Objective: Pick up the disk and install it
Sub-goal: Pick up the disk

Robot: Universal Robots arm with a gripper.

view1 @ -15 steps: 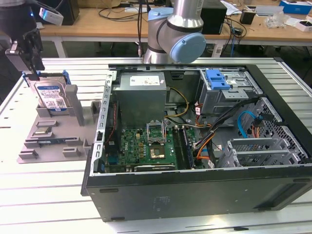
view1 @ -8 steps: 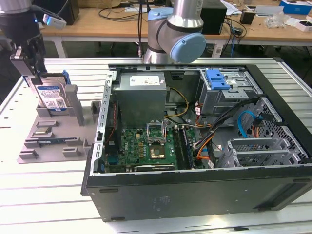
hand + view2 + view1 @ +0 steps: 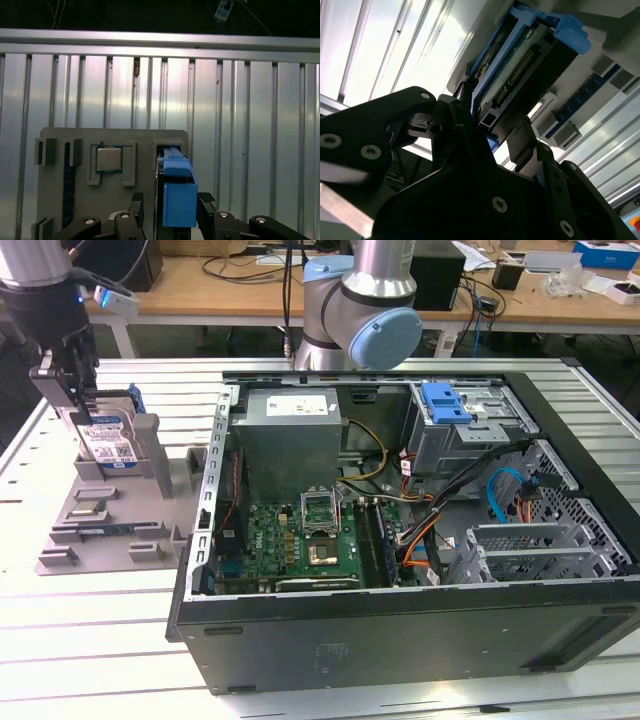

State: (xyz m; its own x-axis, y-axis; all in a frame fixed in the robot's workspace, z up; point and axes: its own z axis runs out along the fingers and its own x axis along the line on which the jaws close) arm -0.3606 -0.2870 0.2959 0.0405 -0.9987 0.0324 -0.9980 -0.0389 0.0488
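Note:
The disk (image 3: pixel 108 438) stands on edge in the grey stand (image 3: pixel 100 515) at the exterior view's left, its white-and-blue label facing the camera. My gripper (image 3: pixel 88 410) comes down on it from above. In both wrist views the black fingers flank the disk's top end: one finger (image 3: pixel 462 107) lies beside the blue carrier frame, the other (image 3: pixel 522 142) beside the opposite face. The disk (image 3: pixel 520 65) shows its connector edge there. In the first wrist view the disk's blue carrier (image 3: pixel 176 170) sits between the fingers (image 3: pixel 205 207). The gripper (image 3: pixel 170 202) is open around the disk.
An open computer case (image 3: pixel 400 630) fills the middle and the exterior view's right, with a grey drive cage (image 3: pixel 480 435) and blue latch (image 3: pixel 445 400) at its far corner. The stand also holds a processor chip (image 3: pixel 109 159) and upright posts (image 3: pixel 150 445). The arm's base (image 3: pixel 350 310) stands behind the case.

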